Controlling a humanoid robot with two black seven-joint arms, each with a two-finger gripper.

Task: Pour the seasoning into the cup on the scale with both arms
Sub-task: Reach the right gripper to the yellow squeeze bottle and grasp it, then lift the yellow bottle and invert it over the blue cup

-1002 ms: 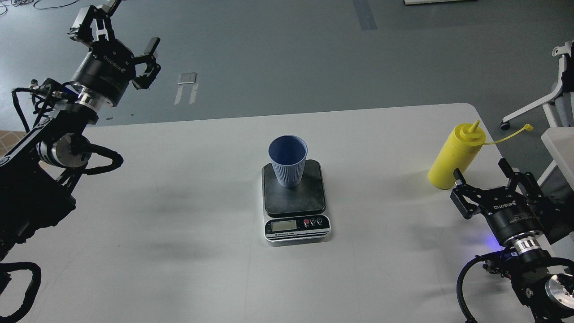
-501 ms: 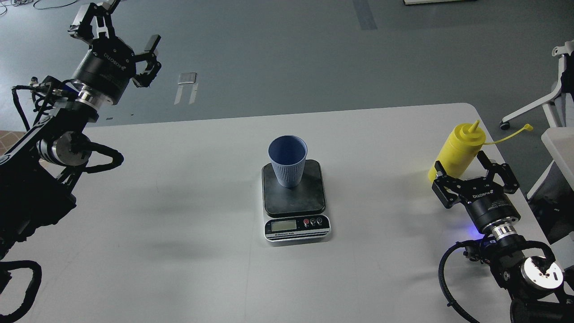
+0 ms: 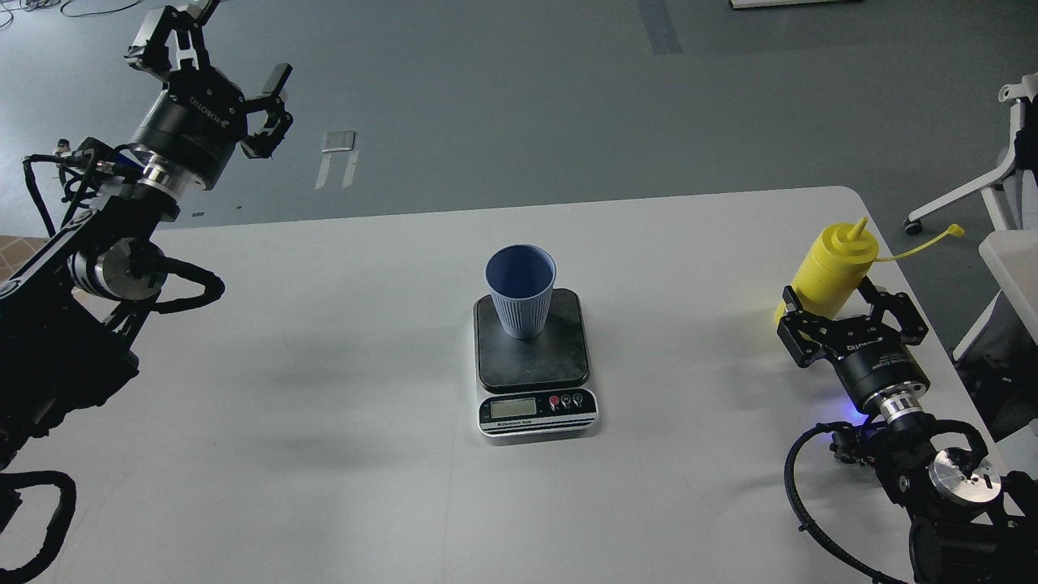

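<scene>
On white table (image 3: 324,389): bracketing seasoning (image 3: 827,272) at right edge, right gripper (image 3: 839,304) spread, not yet pinching; left gripper (image 3: 212,61) hanging spread, far from cup (image 3: 520,292) on scale (image 3: 535,365). Risking tipping it if closing off-centre.

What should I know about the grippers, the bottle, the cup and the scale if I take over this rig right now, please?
Right gripper: open, fingers either side of the yellow plastic squeeze bottle, not closed on it.
Left gripper: open, empty, raised beyond the table's far left edge.
Light-blue ribbed plastic cup: upright on the dark-platform kitchen scale, mid-table.
Done: cup placed, bottle uncapped.
Left: grasp, carry, pour.
</scene>
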